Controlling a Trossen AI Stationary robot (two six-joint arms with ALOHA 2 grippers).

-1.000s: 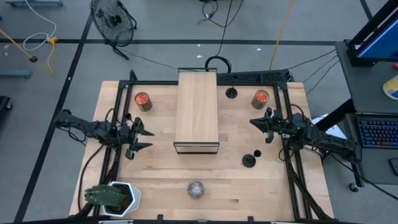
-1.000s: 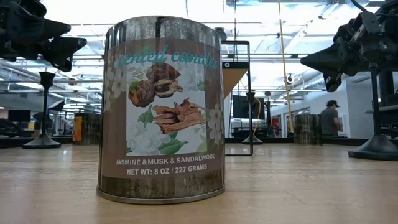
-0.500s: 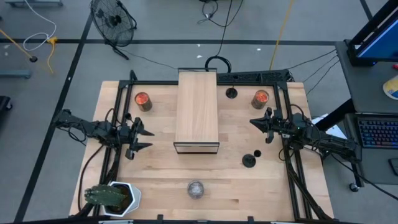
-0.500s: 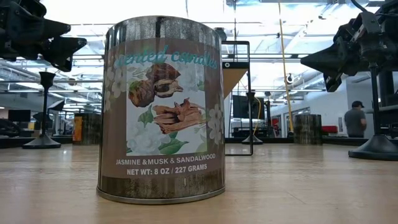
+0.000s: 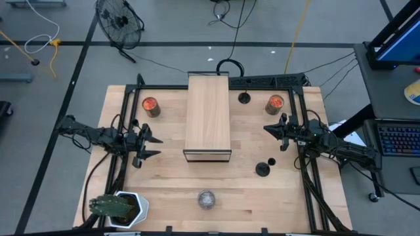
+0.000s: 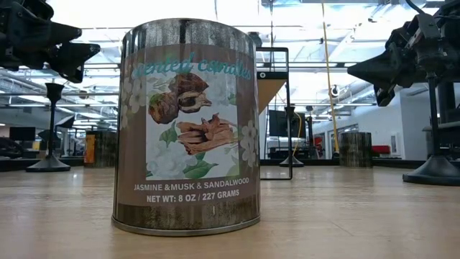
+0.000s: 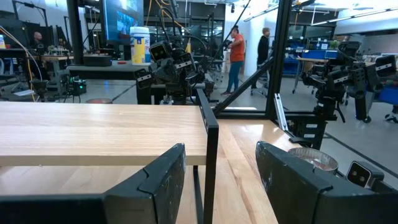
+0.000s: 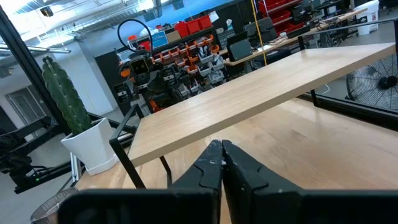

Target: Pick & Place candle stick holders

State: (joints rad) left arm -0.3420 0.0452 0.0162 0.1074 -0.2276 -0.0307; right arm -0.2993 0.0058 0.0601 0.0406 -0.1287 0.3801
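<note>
Nothing on the bench (image 5: 164,190) has moved since the earlier frames; only a person walking in the room behind, seen in the low view, has gone out of sight. The left gripper (image 5: 155,144) hovers at the left side of the bench, beside the raised wooden shelf (image 5: 208,117), its fingers (image 7: 158,180) apart and holding nothing. The right gripper (image 5: 267,128) hovers at the right side, its fingers (image 8: 214,165) pressed together and empty.

The three candle stick holders stand on the bench: one (image 5: 244,98) at the far edge right of the shelf, one in front of the right gripper near the shelf's front corner, and one at the left by the left gripper. A jar with an orange top (image 5: 151,106) sits far left, another (image 5: 275,103) far right. A candle tin (image 6: 188,126) stands near the front edge, and a potted cactus (image 5: 118,208) occupies the front left corner.
</note>
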